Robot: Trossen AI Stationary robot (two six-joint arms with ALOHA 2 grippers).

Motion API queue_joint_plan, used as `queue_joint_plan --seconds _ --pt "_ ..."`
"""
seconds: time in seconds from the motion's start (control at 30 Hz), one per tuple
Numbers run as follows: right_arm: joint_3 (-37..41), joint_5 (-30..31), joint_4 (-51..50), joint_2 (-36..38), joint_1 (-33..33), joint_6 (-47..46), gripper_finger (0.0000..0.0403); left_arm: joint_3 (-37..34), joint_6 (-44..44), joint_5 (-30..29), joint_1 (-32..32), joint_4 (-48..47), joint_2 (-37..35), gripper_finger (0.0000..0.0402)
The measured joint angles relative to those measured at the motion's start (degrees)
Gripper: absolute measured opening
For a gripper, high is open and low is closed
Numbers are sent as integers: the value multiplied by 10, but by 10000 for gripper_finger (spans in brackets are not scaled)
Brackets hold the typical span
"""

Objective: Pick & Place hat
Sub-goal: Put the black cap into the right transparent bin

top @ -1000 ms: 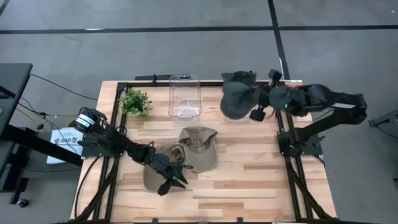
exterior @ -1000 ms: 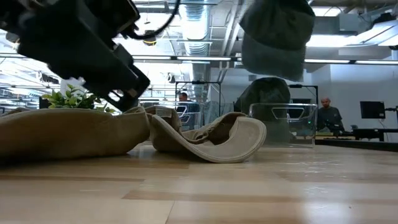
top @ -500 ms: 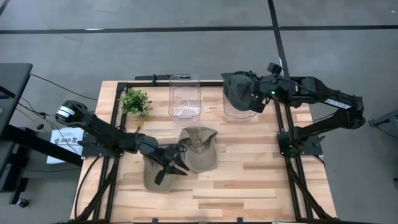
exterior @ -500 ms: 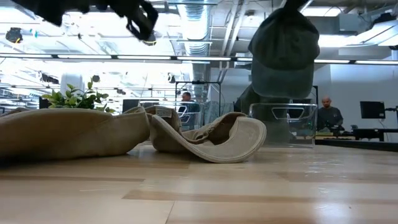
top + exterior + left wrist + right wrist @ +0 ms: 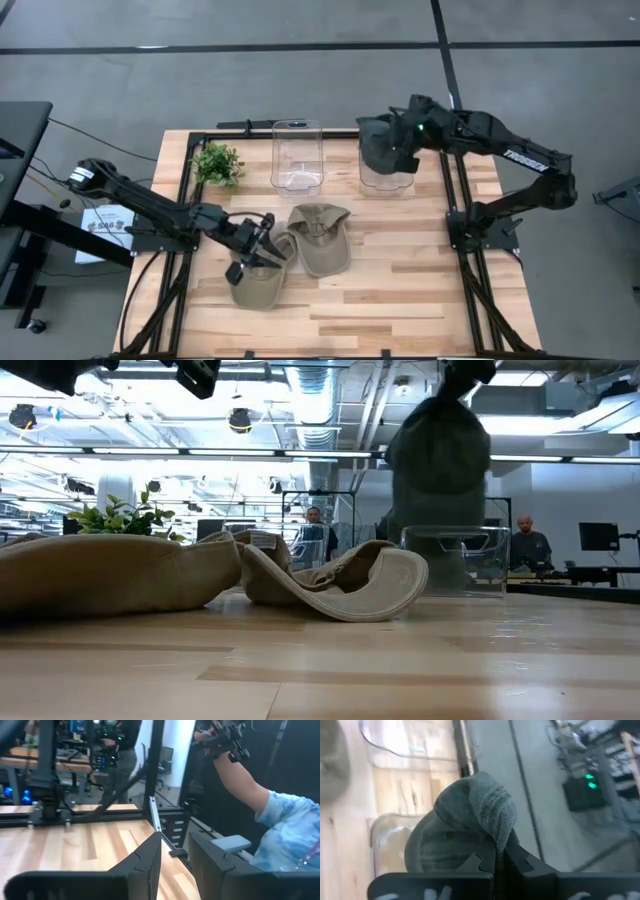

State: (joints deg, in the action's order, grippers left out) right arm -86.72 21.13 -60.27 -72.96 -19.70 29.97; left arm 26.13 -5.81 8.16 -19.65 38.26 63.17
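A dark green hat (image 5: 383, 145) hangs over a clear container (image 5: 386, 180) at the table's far right, with my right gripper (image 5: 496, 851) shut on it. In the low view the hat (image 5: 438, 455) hangs just above the container's rim (image 5: 470, 532). Two tan hats lie on the wood, one (image 5: 320, 238) near the middle and one (image 5: 255, 285) at the near left. My left gripper (image 5: 262, 240) hovers above the left tan hat, pointing level. It is open with nothing between its fingers (image 5: 147, 865). My right gripper pinches a bunched fold of the green hat's cloth (image 5: 492, 827) between its two fingers. The fingers slant down from the table's right side. The hat hangs below them, clear of the table, over the container's mouth; whether it touches the rim I cannot tell.
A second clear container (image 5: 297, 155) stands at the far middle, and a small green plant (image 5: 218, 163) at the far left. Black rails (image 5: 462, 215) run along both sides of the table. People stand in the room beyond the table (image 5: 527, 545).
My left gripper has risen off the left tan hat and drawn back toward the table's left; the tan hats lie as before. My right gripper has swung toward the far edge, and the green hat has turned about and sunk lower over the container.
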Motion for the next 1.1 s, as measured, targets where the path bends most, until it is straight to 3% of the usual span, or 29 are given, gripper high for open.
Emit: queue_joint_plan --seconds 0.57,1.1 --pt "0 -255 18 -40 -196 121 0 -3 0 0 120 1 -6 95" --pt "0 -255 16 -125 -205 148 0 -3 6 0 118 3 3 95"
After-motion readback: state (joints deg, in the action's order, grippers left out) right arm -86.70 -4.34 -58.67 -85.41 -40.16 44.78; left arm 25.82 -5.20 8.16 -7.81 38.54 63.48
